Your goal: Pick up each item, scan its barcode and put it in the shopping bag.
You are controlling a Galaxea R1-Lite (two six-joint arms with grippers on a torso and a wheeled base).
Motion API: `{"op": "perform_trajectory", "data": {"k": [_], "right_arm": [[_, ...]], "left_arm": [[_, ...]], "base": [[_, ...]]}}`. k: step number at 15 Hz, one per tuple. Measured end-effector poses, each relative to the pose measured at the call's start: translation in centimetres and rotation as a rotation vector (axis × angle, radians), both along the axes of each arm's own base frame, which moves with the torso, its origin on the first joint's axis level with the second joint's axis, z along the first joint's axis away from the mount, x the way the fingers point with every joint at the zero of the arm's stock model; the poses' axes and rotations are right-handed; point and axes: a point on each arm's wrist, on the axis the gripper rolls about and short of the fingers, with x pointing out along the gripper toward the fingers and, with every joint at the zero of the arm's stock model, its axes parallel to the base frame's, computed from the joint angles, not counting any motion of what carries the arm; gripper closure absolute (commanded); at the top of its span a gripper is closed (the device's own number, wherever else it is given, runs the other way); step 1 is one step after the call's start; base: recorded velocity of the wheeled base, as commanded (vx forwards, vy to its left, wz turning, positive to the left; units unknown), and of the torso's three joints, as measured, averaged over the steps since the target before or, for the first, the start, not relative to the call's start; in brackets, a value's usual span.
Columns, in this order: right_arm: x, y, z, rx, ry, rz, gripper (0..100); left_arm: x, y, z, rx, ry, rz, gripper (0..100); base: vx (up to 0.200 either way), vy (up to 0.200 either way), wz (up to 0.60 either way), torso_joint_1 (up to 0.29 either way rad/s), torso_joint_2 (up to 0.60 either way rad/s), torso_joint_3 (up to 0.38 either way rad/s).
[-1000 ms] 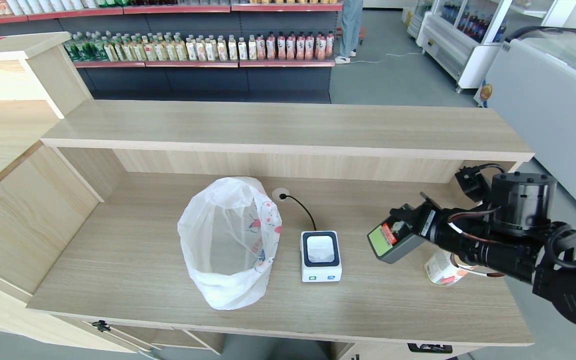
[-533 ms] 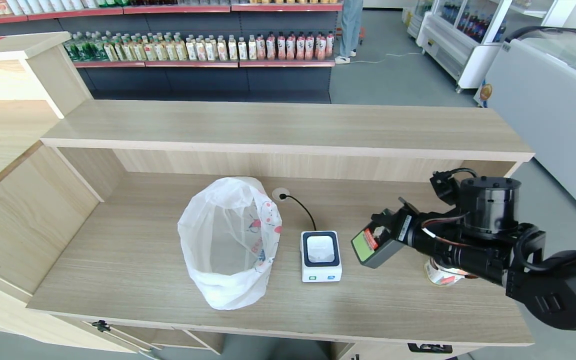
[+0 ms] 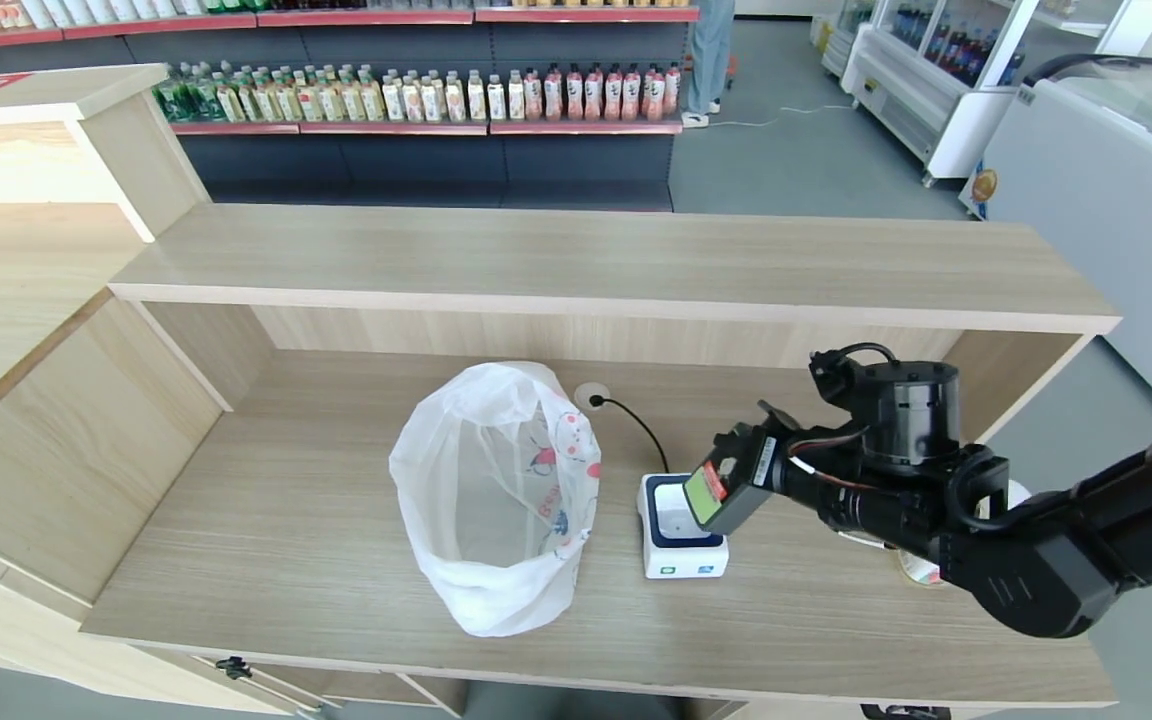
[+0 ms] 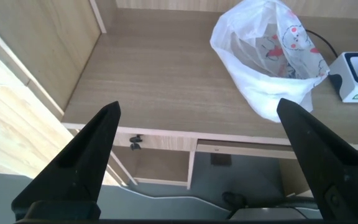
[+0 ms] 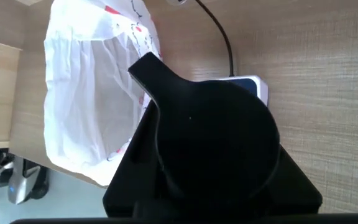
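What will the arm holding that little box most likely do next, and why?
Probably lower the box held in the right gripper a little toward the scanner window. In the head view the box hangs over the scanner's right side, apart from the open shopping bag, so scanning seems the step due.

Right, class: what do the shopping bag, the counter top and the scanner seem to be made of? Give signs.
Shopping bag: thin translucent white plastic film; crinkled, see-through.
Counter top: matt pale wood-grain, probably laminate.
Scanner: smooth white hard plastic; dark-framed window, possibly glass.
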Motion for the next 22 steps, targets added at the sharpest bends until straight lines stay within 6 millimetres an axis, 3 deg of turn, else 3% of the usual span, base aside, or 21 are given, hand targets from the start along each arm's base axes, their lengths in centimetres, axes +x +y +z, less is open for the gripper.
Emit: {"op": "perform_trajectory", "data": {"k": [6,12,17,22], "right_arm": [[3.1,1.7,-3.1,-0.084,-0.025,-0.035,100],[5.6,4.3,-4.9,-0.091,-0.045,0.005,100],[6.1,5.1,-5.9,-0.108,-0.044,0.023,100],[5.9,4.9,-5.6,-0.115,-0.041,0.017,100]], "left_arm": [[0.0,0.0,0.0,-0.001,0.0,0.001,0],[0.0,0.0,0.0,0.0,0.0,0.0,0],[0.0,0.0,0.0,0.0,0.0,0.0,0],[0.0,0.0,0.0,0.002,0.0,0.0,0]], "base": [[0.0,0.0,0.0,0.0,0.0,0.0],[0.0,0.0,0.0,0.0,0.0,0.0],[0.0,0.0,0.0,0.0,0.0,0.0],[0.0,0.0,0.0,0.0,0.0,0.0]]}}
